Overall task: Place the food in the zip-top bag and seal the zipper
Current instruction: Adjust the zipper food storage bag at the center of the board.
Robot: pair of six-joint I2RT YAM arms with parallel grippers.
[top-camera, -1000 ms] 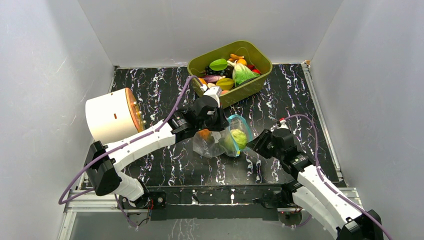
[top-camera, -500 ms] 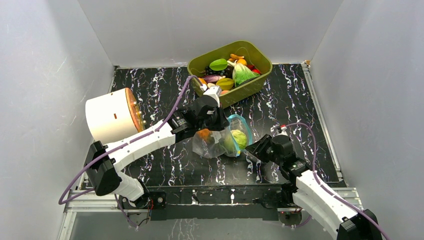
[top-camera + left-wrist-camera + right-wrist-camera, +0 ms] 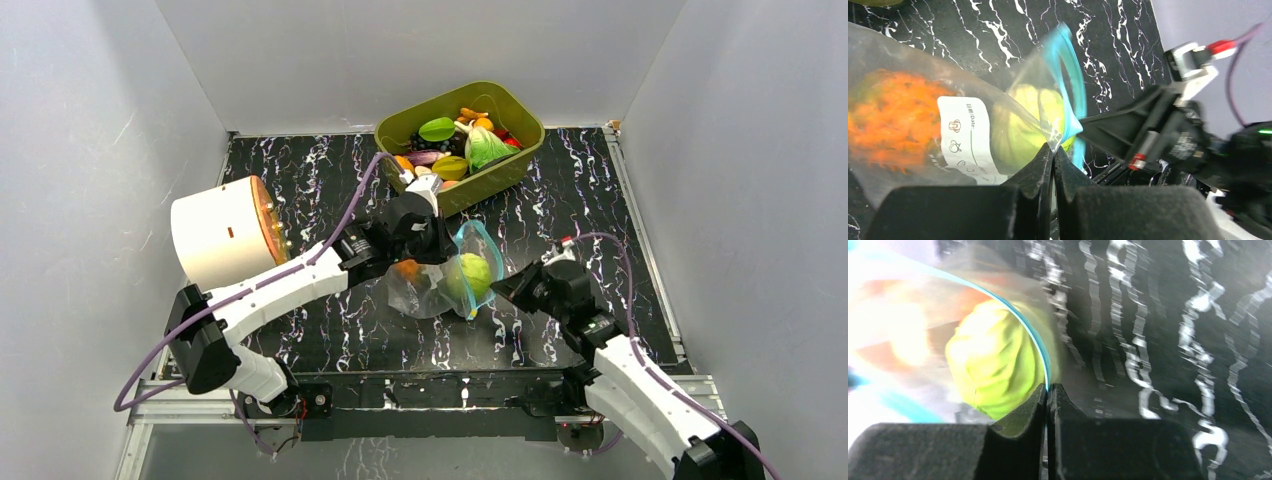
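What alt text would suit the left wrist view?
The left end effector pinches a clear bag beside its blue zipper, with a green cabbage and an orange toy inside. The right end effector grips the zipper from the opposite side, above a black marbled table.

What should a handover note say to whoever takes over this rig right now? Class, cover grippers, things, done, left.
Left gripper: jaws shut on the zip-top bag near its mouth.
Right gripper: jaws shut on the zipper.
Done: cabbage and an orange food are inside the bag.
Other food sits in the olive tub.
Left: the zipper gapes open; seal it.
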